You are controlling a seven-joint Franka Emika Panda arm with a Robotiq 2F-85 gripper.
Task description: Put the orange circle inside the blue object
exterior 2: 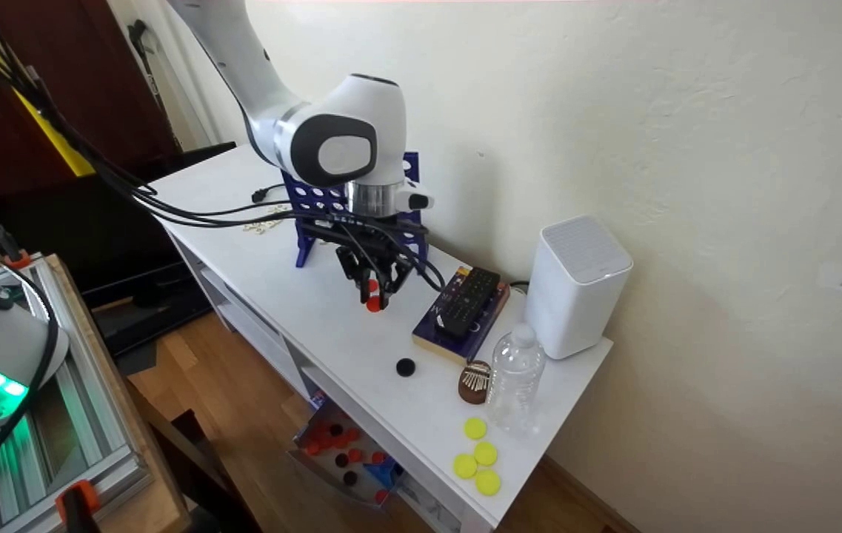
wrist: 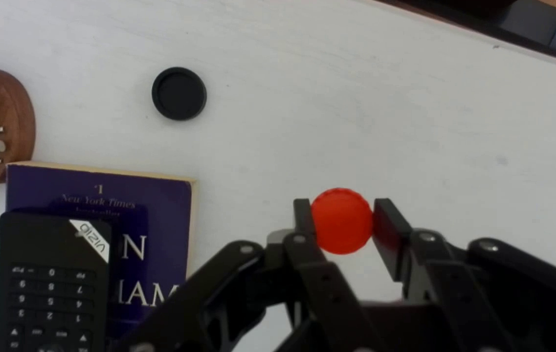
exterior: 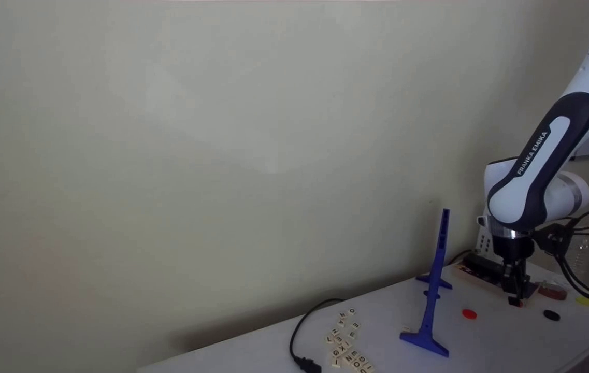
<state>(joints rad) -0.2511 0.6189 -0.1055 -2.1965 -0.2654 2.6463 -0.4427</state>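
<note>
The orange circle is a bright red-orange disc [wrist: 341,222], pinched at its sides between the fingertips of my gripper [wrist: 344,208]. In an exterior view the gripper [exterior: 516,300] hangs low over the white table; the height of the disc's lower rim above the top cannot be told. The blue object [exterior: 435,277] appears there edge-on, a slim upright on flat feet, to the left of the gripper. From the opposite side the blue object [exterior 2: 304,246] is a rack with round holes, partly hidden behind the arm and cables. A similar red disc [exterior: 469,314] lies on the table between rack and gripper.
A dark blue book [wrist: 160,215] bears a black remote [wrist: 53,274]. Nearby are a black disc [wrist: 179,94], a thumb piano [exterior 2: 474,383], a clear bottle [exterior 2: 517,377], several yellow discs [exterior 2: 486,453] and a white box [exterior 2: 576,289]. Letter tiles [exterior: 346,347] lie beyond the rack.
</note>
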